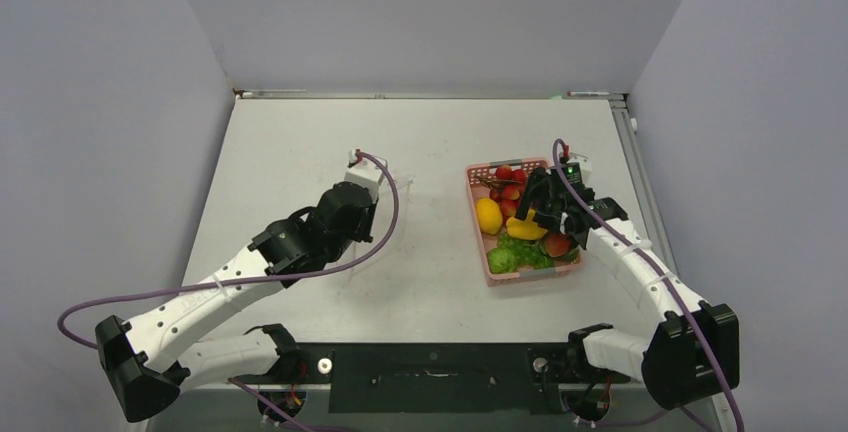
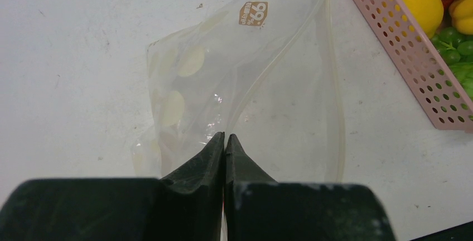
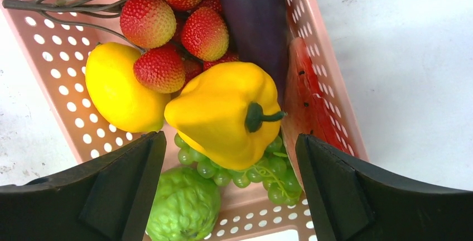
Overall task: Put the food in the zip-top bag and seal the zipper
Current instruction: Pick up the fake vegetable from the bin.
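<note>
White table [image 1: 300, 152]; yellow pepper [image 3: 223, 112] between right gripper's [image 3: 230, 136] spread fingers [image 3: 125, 185].

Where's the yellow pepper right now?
In the right wrist view, the yellow pepper sits in the pink basket, on top of the green grapes and beside the lemon, straight ahead of the open right pincer.

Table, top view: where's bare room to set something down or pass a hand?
Free: the far strip along the back wall; the middle lane between the zip-top bag and the pink basket. Crowded: the basket, packed with food, open right fingers over it.
</note>
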`<action>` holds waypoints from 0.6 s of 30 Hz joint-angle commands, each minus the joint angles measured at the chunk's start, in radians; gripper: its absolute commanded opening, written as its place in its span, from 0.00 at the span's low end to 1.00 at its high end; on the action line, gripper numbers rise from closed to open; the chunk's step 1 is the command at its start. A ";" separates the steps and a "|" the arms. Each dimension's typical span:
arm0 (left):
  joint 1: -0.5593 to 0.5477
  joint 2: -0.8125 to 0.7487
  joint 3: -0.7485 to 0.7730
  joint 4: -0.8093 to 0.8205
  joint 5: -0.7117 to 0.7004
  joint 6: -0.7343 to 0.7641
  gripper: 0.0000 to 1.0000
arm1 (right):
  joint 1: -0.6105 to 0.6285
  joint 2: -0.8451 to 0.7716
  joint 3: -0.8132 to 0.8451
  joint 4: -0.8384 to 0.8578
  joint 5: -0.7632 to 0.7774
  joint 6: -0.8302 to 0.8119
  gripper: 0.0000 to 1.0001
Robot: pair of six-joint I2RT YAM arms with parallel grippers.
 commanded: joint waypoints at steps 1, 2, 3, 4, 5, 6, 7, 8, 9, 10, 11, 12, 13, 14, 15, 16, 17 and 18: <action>-0.003 -0.032 -0.012 0.047 0.002 0.008 0.00 | -0.011 0.054 0.000 0.103 -0.021 -0.003 0.90; -0.002 -0.034 -0.014 0.046 0.000 0.008 0.00 | -0.015 0.067 -0.002 0.118 -0.035 -0.007 0.90; -0.003 -0.035 -0.015 0.045 -0.001 0.008 0.00 | -0.018 0.079 -0.005 0.133 -0.051 -0.010 0.90; -0.003 -0.035 -0.016 0.043 -0.002 0.009 0.00 | -0.021 0.087 -0.010 0.150 -0.064 -0.012 0.90; -0.004 -0.036 -0.016 0.043 -0.004 0.009 0.00 | -0.024 0.097 -0.013 0.162 -0.071 -0.013 0.90; -0.002 -0.036 -0.017 0.041 -0.007 0.009 0.00 | -0.027 0.107 -0.016 0.173 -0.074 -0.015 0.90; -0.002 -0.036 -0.017 0.041 -0.007 0.010 0.00 | -0.032 0.115 -0.017 0.180 -0.075 -0.018 0.90; -0.004 -0.036 -0.019 0.042 -0.009 0.011 0.00 | -0.037 0.122 -0.021 0.187 -0.074 -0.021 0.90; -0.003 -0.036 -0.019 0.042 -0.011 0.011 0.00 | -0.040 0.128 -0.024 0.195 -0.074 -0.026 0.90; -0.004 -0.036 -0.020 0.041 -0.012 0.012 0.00 | -0.045 0.132 -0.029 0.202 -0.074 -0.028 0.90; -0.003 -0.035 -0.020 0.041 -0.011 0.012 0.00 | -0.051 0.134 -0.033 0.211 -0.097 -0.034 0.90; -0.002 -0.033 -0.020 0.042 -0.012 0.012 0.00 | -0.057 0.137 -0.038 0.218 -0.108 -0.039 0.90; -0.002 -0.033 -0.020 0.041 -0.013 0.014 0.00 | -0.061 0.140 -0.043 0.224 -0.117 -0.045 0.90; -0.002 -0.031 -0.021 0.041 -0.013 0.014 0.00 | -0.066 0.142 -0.048 0.229 -0.124 -0.051 0.90; -0.002 -0.030 -0.022 0.042 -0.014 0.014 0.00 | -0.070 0.144 -0.054 0.234 -0.132 -0.055 0.90; -0.002 -0.030 -0.022 0.041 -0.015 0.014 0.00 | -0.074 0.144 -0.059 0.242 -0.138 -0.060 0.90; -0.001 -0.028 -0.023 0.040 -0.015 0.014 0.00 | -0.080 0.144 -0.066 0.250 -0.145 -0.064 0.90; -0.001 -0.027 -0.022 0.040 -0.015 0.014 0.00 | -0.085 0.144 -0.071 0.255 -0.155 -0.070 0.90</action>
